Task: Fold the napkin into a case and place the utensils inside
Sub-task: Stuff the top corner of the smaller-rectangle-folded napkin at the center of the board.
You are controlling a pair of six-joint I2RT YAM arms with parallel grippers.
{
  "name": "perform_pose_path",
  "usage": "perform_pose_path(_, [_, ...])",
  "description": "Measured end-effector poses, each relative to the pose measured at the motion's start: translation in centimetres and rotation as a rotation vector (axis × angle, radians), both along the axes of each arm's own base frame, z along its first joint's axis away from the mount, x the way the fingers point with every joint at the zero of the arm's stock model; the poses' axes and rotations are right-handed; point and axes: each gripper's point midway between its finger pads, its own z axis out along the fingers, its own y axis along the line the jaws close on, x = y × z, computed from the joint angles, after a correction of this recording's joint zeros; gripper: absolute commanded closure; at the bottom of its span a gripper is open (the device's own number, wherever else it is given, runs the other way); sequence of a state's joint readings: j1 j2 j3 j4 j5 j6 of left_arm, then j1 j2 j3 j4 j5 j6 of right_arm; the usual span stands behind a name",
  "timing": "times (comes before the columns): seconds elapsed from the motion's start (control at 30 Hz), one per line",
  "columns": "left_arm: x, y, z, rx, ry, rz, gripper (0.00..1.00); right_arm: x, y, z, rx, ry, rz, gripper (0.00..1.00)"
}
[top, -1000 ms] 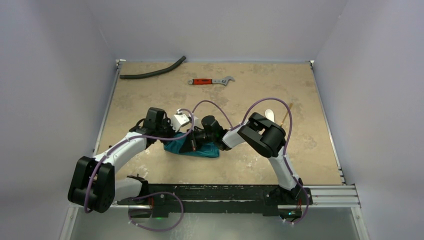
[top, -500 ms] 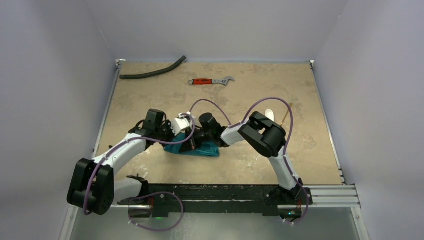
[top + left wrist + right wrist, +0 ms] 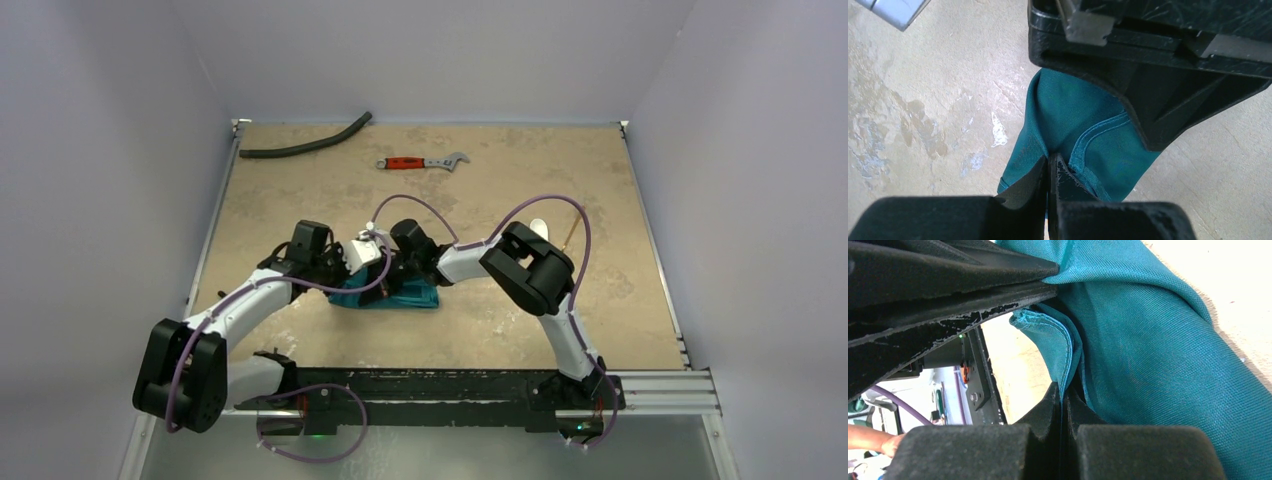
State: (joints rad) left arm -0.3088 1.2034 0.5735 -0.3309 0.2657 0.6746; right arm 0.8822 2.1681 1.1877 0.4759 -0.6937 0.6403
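- Folding step in hand: left claw [image 3: 1048, 172] and right claw [image 3: 1062, 401] each pinched tight on a napkin [image 3: 1073, 115] edge.
- The rest bunches just beyond the tips; next move probably calls for laying both edges over flat, together.

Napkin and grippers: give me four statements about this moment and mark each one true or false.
1. The left gripper is shut on the napkin. True.
2. The right gripper hangs open above the cloth. False: it is shut on a hemmed edge of the napkin.
3. The white spoon lies inside the napkin. False: it lies on the bare table to the right of the napkin and apart from it, next to the wooden utensil.
4. The red-handled wrench lies near the table's far edge, well apart from the napkin. True.
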Motion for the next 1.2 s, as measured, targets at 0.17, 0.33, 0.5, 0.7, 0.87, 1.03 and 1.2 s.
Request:
perform_pose_path(0.17, [-0.1, -0.2, 0.0, -0.001, -0.004, -0.011, 1.00, 0.0, -0.1, 0.0, -0.020, 0.010, 0.003, 1.00])
perform_pose_path(0.33, [-0.4, -0.3, 0.0, 0.001, -0.007, -0.030, 1.00, 0.5, 0.0, 0.4, -0.037, 0.022, -0.003, 1.00])
perform_pose_path(0.5, [-0.5, -0.6, 0.0, 0.002, -0.015, -0.052, 1.00, 1.7, 0.5, 1.0, -0.039, 0.012, -0.001, 1.00])
perform_pose_path(0.7, [-0.5, -0.6, 0.1, 0.010, -0.028, -0.075, 1.00, 1.9, 0.3, 0.2, -0.062, 0.009, 0.008, 1.00])
perform_pose_path(0.87, [-0.5, -0.7, 0.2, 0.010, -0.031, -0.080, 0.92, 2.3, -0.4, -0.3, -0.044, 0.026, 0.015, 1.00])
perform_pose_path(1.03, [-0.4, -0.8, 0.3, 0.006, -0.032, -0.075, 0.82, 2.3, -0.6, -0.4, -0.018, 0.024, 0.026, 1.00])
perform_pose_path(1.2, [0.2, -0.9, 1.3, -0.002, -0.049, -0.067, 0.52, 2.0, -0.6, -0.7, 0.017, 0.032, 0.053, 1.00])
